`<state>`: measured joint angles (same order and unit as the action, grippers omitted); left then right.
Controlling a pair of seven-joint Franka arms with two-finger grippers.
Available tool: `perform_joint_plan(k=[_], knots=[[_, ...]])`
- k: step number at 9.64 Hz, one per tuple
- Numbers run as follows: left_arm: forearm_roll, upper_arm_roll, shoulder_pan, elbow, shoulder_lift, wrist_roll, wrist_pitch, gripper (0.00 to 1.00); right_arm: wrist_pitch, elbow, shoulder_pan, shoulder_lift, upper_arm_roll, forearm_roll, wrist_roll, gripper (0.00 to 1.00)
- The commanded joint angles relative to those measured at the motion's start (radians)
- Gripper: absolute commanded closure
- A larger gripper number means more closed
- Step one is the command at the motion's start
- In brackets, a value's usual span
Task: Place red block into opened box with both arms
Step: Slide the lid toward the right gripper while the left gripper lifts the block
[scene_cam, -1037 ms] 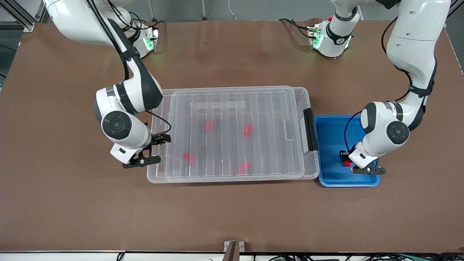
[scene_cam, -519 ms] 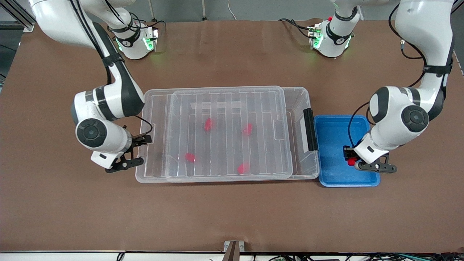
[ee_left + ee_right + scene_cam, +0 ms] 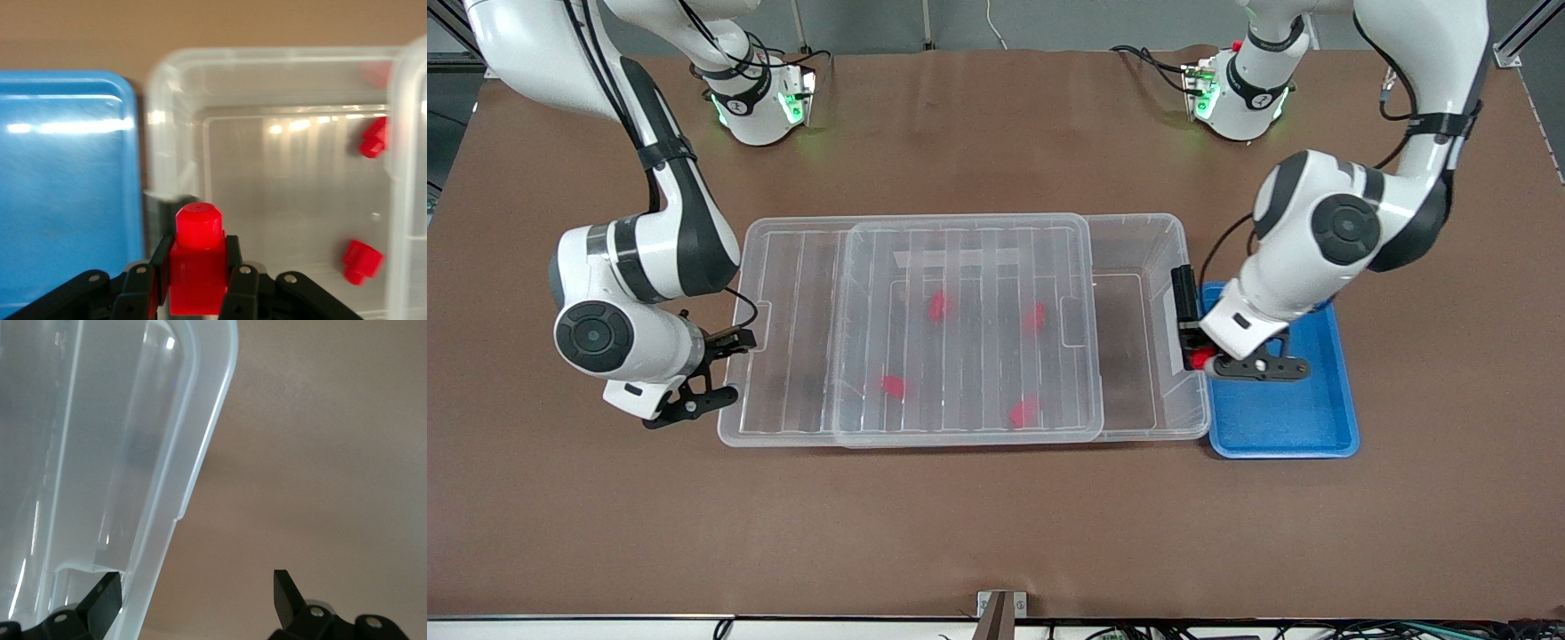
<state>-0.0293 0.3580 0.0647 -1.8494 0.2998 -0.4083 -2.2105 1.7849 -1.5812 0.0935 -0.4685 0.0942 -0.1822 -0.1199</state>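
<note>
Brown table [image 3: 996, 533] with the box [image 3: 1138, 267] in the middle, long side running between the two arms' ends. Its clear ribbed lid [image 3: 960, 258] is slid toward the right arm's end, overhanging that short edge and leaving a strip of the box uncovered at the left arm's end, by the black bar [image 3: 1184, 307]. Blue tray [image 3: 1280, 427] sits just beside that bar end, touching or nearly touching the box.

Right gripper [image 3: 703, 369] is at the overhanging lid edge, fingers spread wide, one finger [image 3: 107, 595] at the lid's rim, the other over bare table. Can't tell if it's actually touching the lid.

Left gripper [image 3: 1214, 360] hangs over the seam between box and tray, by the black bar, pinching the red block [image 3: 197, 267], stub end sticking out past the fingertips.

Four more red blocks lie inside the box, seen through the lid: [image 3: 937, 305], [image 3: 1035, 316], [image 3: 891, 386], [image 3: 1023, 412].
</note>
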Motion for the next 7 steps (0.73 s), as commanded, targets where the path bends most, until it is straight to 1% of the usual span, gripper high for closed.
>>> perform_joint_plan(k=[1, 3, 5, 7], knots=[[-0.023, -0.001, 0.071, 0.012, 0.061, -0.129, 0.002, 1.00, -0.013, -0.034, -0.064, 0.045, 0.010, -0.028, -0.099, 0.00], [-0.023, 0.002, 0.086, 0.007, 0.116, -0.152, -0.023, 1.00, -0.016, -0.034, -0.095, 0.050, 0.010, -0.043, -0.157, 0.00], [-0.023, -0.001, 0.124, 0.009, 0.174, -0.187, -0.047, 1.00, -0.024, -0.031, -0.126, 0.053, 0.010, -0.065, -0.213, 0.00], [-0.024, -0.001, 0.130, 0.007, 0.229, -0.204, -0.078, 1.00, -0.024, -0.029, -0.132, 0.051, 0.012, -0.065, -0.224, 0.00]])
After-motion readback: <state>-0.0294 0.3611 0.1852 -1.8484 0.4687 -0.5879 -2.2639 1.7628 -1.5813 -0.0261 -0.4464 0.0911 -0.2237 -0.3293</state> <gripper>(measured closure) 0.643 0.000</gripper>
